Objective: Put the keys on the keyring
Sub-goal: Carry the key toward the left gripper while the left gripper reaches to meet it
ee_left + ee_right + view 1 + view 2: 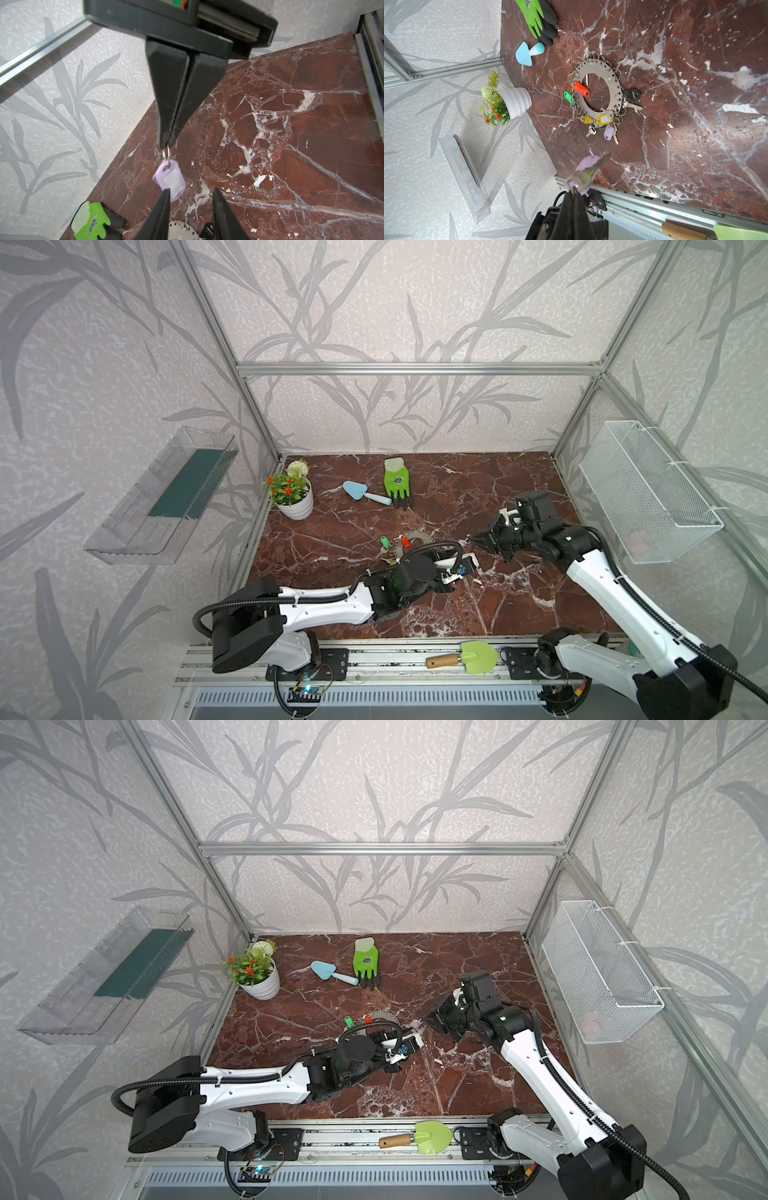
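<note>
My right gripper (574,190) is shut on the small split ring of a lilac key tag (586,166) that carries a metal key, held above the marble table. In the left wrist view the same tag (171,182) hangs from the right gripper (166,144). My left gripper (191,192) stands open just under it, one fingertip (167,192) overlapping the tag's edge. The grey keyring (591,66) lies flat, hung with red (581,89), green (569,97), yellow (605,120), black (631,94) and lilac (609,132) keys. In both top views the left arm covers much of the keyring (413,537) (380,1015).
At the back left stand a white flower pot (296,506), a blue trowel (365,492) and a green glove (397,483). A green trowel with a wooden handle (465,657) lies on the front rail. A wire basket (648,497) hangs on the right wall and a clear tray (166,497) on the left wall.
</note>
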`<act>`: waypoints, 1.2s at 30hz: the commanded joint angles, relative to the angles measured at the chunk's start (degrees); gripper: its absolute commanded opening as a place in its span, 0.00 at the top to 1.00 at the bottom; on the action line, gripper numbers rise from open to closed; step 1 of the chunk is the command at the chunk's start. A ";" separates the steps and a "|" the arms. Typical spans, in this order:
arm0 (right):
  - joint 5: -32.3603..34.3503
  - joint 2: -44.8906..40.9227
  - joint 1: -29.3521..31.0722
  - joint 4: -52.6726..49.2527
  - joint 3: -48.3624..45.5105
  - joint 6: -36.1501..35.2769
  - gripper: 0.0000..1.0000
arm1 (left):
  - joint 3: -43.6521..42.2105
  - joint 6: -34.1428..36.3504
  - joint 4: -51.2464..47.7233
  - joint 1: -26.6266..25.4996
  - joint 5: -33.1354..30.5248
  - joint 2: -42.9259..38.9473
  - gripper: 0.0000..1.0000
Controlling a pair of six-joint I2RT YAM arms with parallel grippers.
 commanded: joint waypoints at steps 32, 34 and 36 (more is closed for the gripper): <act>-1.63 -1.67 0.56 2.77 0.11 -0.63 1.00 | 8.38 -3.54 -3.24 1.09 -1.56 5.32 1.00; -1.08 -2.29 0.67 3.59 0.14 -2.82 1.00 | 8.38 -5.14 -4.00 1.11 -0.94 4.43 1.00; 0.51 -3.35 0.68 3.06 0.18 -6.61 0.95 | 7.75 -7.05 -3.81 1.24 -0.97 2.93 1.00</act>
